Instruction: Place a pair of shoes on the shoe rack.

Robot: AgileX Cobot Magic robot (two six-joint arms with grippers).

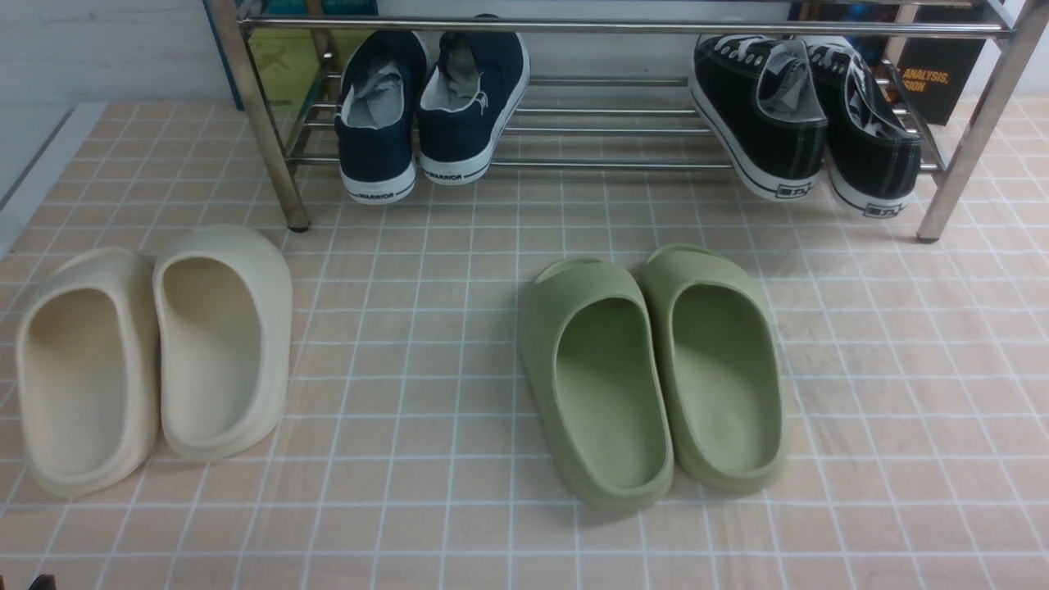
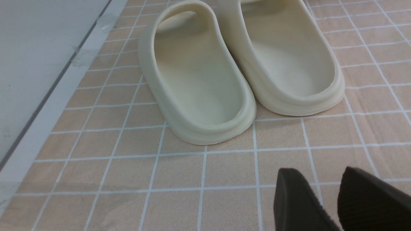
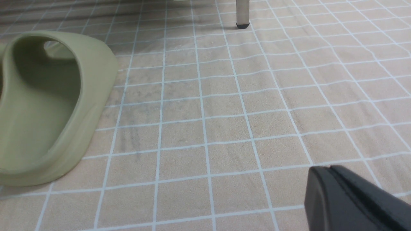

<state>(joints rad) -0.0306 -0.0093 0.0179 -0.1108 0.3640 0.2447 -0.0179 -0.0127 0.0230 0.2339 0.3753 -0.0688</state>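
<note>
Two black canvas sneakers (image 1: 762, 115) (image 1: 869, 123) with white-edged soles lie side by side on the lower shelf of the chrome shoe rack (image 1: 623, 26), at its right end, heels toward me and jutting over the front bar. Neither gripper shows clearly in the front view. In the left wrist view my left gripper (image 2: 318, 179) hovers low over the tiled floor near the cream slides, its dark fingers a little apart and empty. In the right wrist view my right gripper (image 3: 329, 168) has its fingers pressed together and holds nothing, over bare tiles right of a green slide.
Navy WARRIOR sneakers (image 1: 426, 106) sit on the rack's left part. Cream slides (image 1: 156, 352) (image 2: 199, 80) lie at the front left and green slides (image 1: 656, 369) (image 3: 41, 106) at the front middle. A rack leg (image 3: 242, 12) stands ahead of the right gripper.
</note>
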